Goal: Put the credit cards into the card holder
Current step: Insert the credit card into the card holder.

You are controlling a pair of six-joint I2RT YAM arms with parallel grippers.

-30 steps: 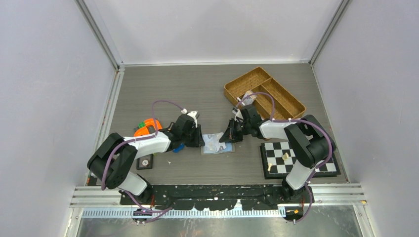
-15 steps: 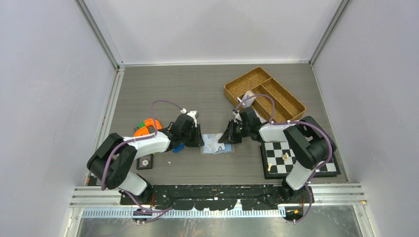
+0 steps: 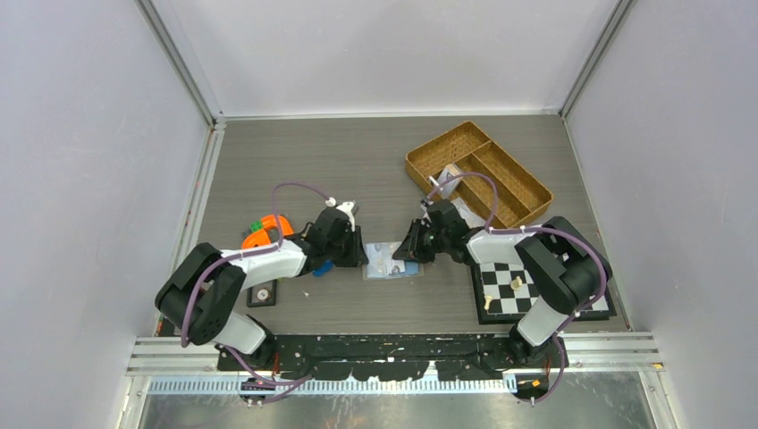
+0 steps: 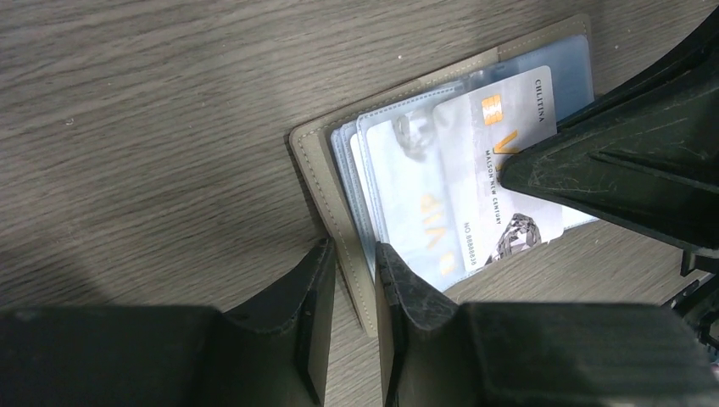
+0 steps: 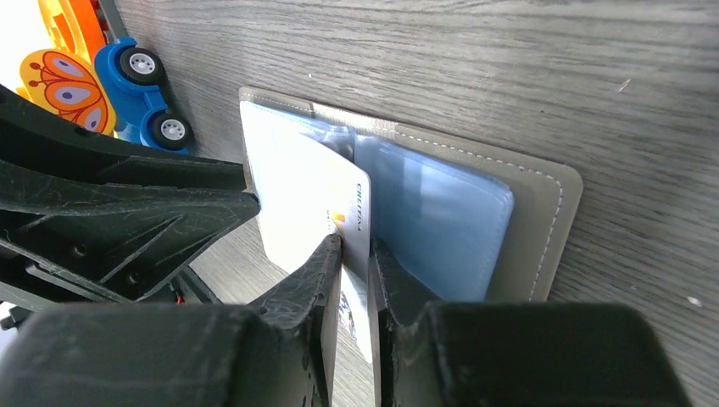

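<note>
Card holder — lies open on the table, near centre, between the two grippers, pale blue sleeves facing up.
Left gripper — jaws almost closed, pinching the holder's left cover edge.
Right gripper — jaws almost closed on one credit card, which is tilted over the open sleeves.
Second card — under a clear sleeve.
Wicker basket — far right.
Chessboard — near right.
Toy car — blue, left of the holder.
</note>
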